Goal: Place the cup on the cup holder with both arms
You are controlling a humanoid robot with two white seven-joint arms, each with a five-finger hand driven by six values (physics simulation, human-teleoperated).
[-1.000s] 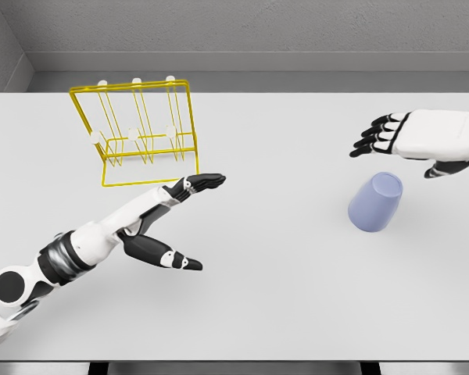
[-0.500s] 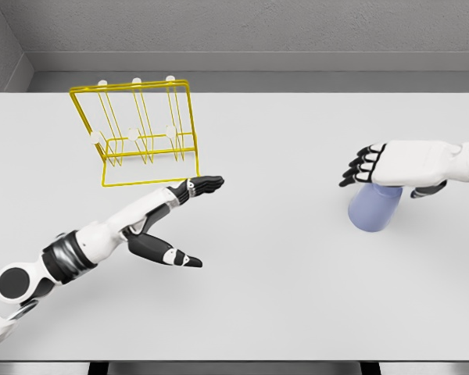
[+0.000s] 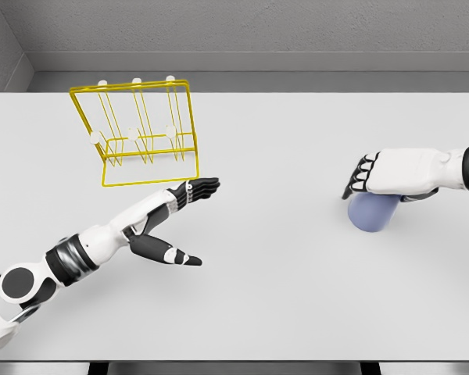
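A pale blue cup [image 3: 371, 215] lies on the white table [image 3: 281, 297] at the right. My right hand [image 3: 375, 181] rests on top of it, its dark fingers [image 3: 359, 176] curled down over the cup's far left side, and it hides the cup's upper part. The yellow wire cup holder [image 3: 137, 133] with white-tipped pegs stands at the back left. My left hand [image 3: 176, 223] hovers in front of the holder, open, with fingers stretched toward the middle and thumb spread low, holding nothing.
Grey walls close the table at the back and at the left. The table's front edge runs along the bottom of the view. A wide stretch of bare table lies between the two hands.
My right hand came down and toward me onto the cup, and its fingers curled from spread to wrapped over it. The left arm shifted very slightly. The cup has stayed in place.
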